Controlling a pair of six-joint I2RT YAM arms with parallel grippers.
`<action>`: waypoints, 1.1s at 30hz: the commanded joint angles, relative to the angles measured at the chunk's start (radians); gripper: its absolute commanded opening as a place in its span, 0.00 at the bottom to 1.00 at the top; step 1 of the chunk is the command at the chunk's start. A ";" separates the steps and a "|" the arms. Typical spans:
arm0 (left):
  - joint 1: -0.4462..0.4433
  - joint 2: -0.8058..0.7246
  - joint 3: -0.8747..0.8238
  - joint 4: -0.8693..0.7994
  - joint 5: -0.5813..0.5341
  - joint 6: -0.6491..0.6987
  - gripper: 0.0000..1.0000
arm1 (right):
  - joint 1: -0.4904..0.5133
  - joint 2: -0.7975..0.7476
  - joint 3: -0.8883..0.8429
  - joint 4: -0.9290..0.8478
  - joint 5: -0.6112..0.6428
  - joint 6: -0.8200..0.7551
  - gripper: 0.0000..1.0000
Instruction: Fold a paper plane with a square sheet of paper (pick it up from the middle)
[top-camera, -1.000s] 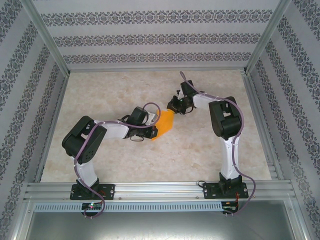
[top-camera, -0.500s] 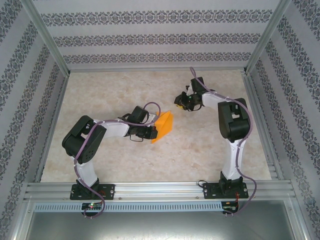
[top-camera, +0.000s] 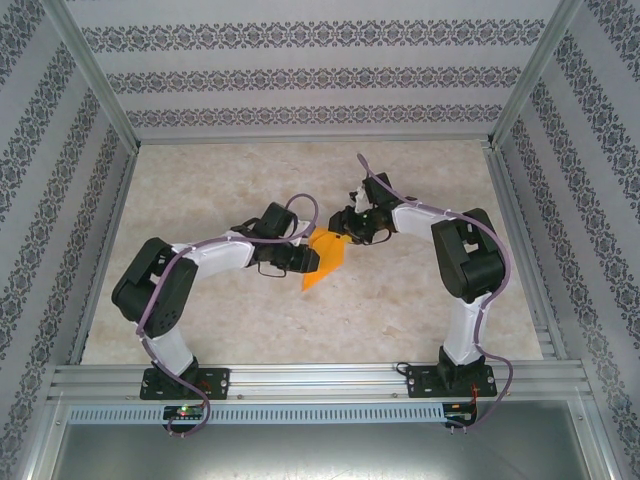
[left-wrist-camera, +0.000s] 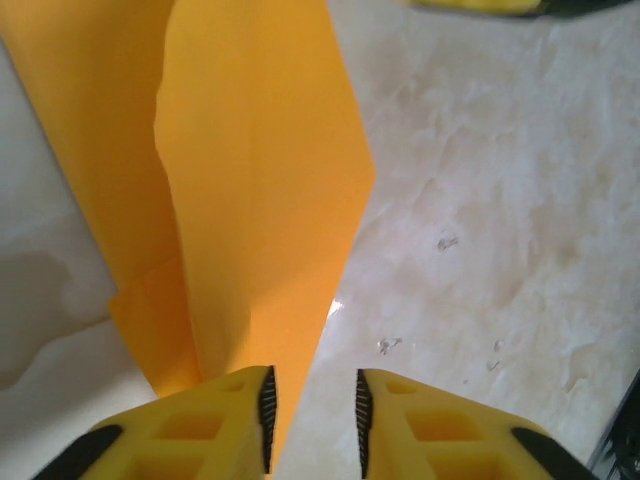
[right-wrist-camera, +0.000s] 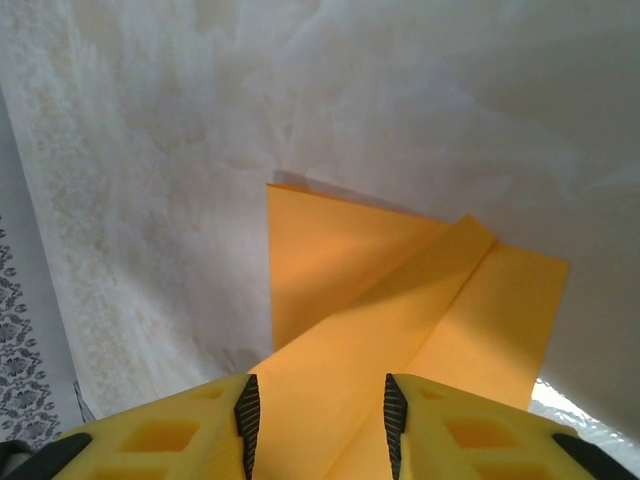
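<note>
Partly folded square sheet of paper (top-camera: 325, 258), flaps layered, near the middle of the counter (top-camera: 420, 300); left fingers (left-wrist-camera: 190, 430) apart astride one end, right fingers (right-wrist-camera: 170, 435) apart astride the other, clamping nothing, probably bracketing it to steady the next crease.

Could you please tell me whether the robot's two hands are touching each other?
Apart. The top view shows the left hand and the right hand clearly separated, with the orange paper lying between them.
</note>
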 joint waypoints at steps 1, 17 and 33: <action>0.013 -0.034 0.047 -0.136 -0.108 0.048 0.36 | 0.005 -0.009 -0.022 0.009 0.015 -0.013 0.41; 0.044 0.126 0.112 -0.024 0.040 0.011 0.41 | -0.014 -0.053 -0.097 0.079 -0.014 0.025 0.44; 0.067 0.179 0.129 0.010 0.136 -0.024 0.00 | -0.024 -0.088 -0.162 0.147 -0.068 0.047 0.45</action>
